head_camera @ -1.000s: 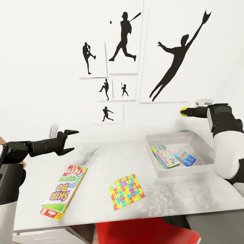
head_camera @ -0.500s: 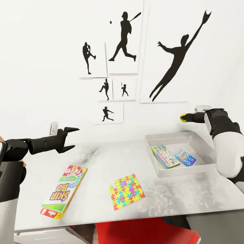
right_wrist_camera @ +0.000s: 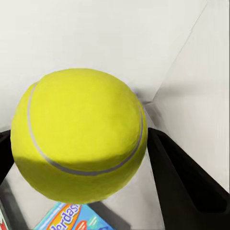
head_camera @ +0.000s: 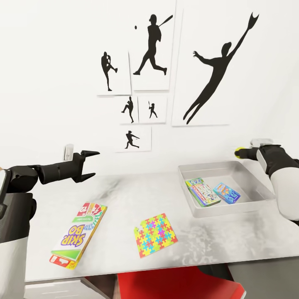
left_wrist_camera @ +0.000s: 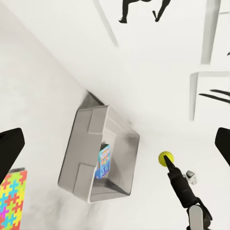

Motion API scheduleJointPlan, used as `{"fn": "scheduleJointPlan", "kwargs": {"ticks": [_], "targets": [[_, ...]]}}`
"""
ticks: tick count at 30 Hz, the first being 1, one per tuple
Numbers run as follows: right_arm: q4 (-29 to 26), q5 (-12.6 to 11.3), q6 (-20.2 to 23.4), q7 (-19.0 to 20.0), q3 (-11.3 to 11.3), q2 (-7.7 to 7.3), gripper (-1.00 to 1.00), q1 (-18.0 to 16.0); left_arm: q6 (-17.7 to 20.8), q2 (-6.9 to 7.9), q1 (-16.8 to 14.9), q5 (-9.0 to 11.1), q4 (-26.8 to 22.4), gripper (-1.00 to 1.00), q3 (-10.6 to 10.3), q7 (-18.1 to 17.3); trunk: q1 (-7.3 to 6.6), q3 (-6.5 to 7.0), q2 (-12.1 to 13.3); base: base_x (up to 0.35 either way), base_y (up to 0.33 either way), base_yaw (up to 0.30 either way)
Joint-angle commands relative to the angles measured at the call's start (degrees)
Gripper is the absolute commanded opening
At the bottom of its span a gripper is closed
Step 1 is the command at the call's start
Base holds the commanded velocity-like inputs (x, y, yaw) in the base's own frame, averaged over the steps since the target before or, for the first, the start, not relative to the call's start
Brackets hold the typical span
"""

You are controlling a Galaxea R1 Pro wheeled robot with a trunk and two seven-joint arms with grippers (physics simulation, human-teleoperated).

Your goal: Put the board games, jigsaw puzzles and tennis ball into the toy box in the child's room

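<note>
The right gripper (head_camera: 237, 153) clamps one tennis ball (right_wrist_camera: 79, 134) above the toy box (head_camera: 245, 206), which holds two board games (side by side). One board game (head_camera: 79, 235) and one jigsaw puzzle (head_camera: 155, 234) lie on the table (head_camera: 120, 195). The left gripper (head_camera: 93, 165) hovers spread, holding nothing.

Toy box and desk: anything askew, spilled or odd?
Nothing damaged or spilled. Two game boxes lie flat inside the toy box. The Skip-Bo box sits near the table's front edge, tilted but fully on. The puzzle lies flat. The right gripper holds the tennis ball above the box.
</note>
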Motion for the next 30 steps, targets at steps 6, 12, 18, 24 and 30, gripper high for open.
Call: {"fn": "scheduleJointPlan", "kwargs": {"ticks": [6, 12, 18, 24, 30], "targets": [[0.1, 0.4, -1.8, 0.7, -0.4, -1.50, -1.00, 0.3, 0.6, -0.17, -1.0, 0.5, 0.0, 1.00, -0.4, 0.7, 0.02, -0.14, -0.1, 0.000, 0.000, 0.000], [2.8, 0.4, -2.2, 0.8, -0.4, -1.67, -1.00, 0.5, 0.8, -0.07, -4.5, -0.2, 0.0, 1.00, -8.0, 6.4, 0.02, -0.54, -0.1, 0.000, 0.000, 0.000], [5.3, 0.3, -2.4, 0.8, -0.5, -1.46, -1.00, 0.5, 0.3, -2.44, -7.9, -0.3, 0.0, 1.00, -11.0, 10.2, 0.02, -1.06, -0.1, 0.000, 0.000, 0.000], [6.2, 0.2, -2.6, 0.8, -0.4, -1.40, -1.00, 0.5, 0.2, -3.98, -10.6, -0.3, 0.0, 1.00, -11.5, 10.9, 0.02, -1.60, -0.1, 0.000, 0.000, 0.000], [6.6, 0.2, -2.7, 0.8, -0.5, -1.39, -1.00, 0.5, 0.1, -5.39, -13.0, -0.1, 0.0, 1.00, -11.6, 11.6, 0.02, -2.15, -0.1, 0.000, 0.000, 0.000]]}}
